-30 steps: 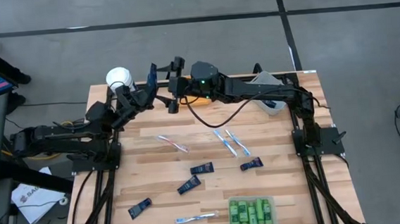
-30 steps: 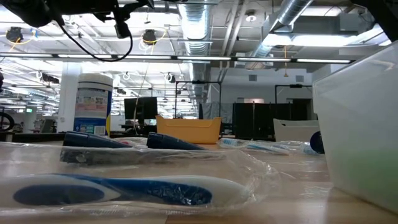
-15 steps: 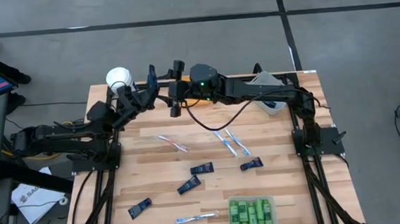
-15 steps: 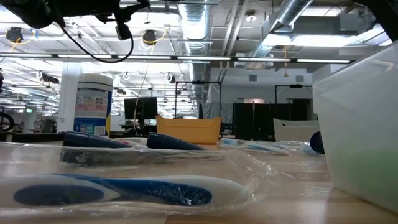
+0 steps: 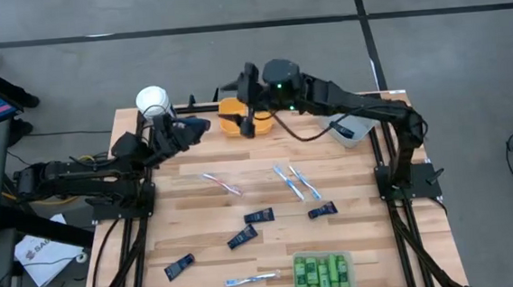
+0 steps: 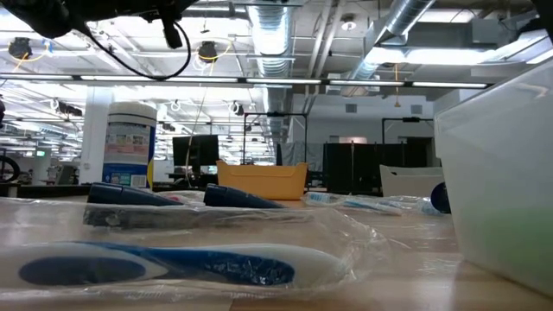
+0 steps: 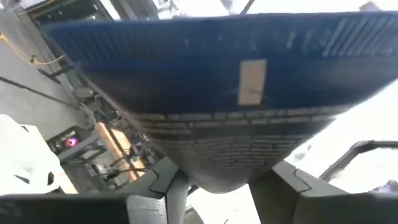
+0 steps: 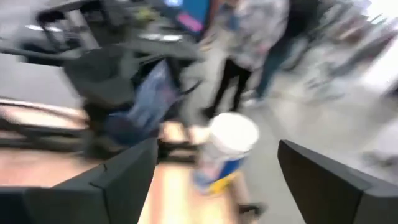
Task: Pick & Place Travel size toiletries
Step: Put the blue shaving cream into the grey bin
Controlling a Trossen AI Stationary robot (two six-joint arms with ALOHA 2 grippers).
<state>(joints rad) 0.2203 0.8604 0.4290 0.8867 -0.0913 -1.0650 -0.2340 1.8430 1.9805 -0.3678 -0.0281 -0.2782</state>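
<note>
Two grippers hover over the table's (image 5: 354,236) far edge: left gripper (image 5: 192,127) pinching a navy tube (image 7: 217,99), right gripper (image 5: 245,79) spread above the orange bin (image 5: 231,123). Remaining toiletries (image 5: 260,216) litter the uncrowded wooden middle.

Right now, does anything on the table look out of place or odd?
Nothing looks spilled or damaged. The toothbrushes and navy tubes lie scattered loose on the wooden table, while the left gripper holds one navy tube up in the air.
</note>
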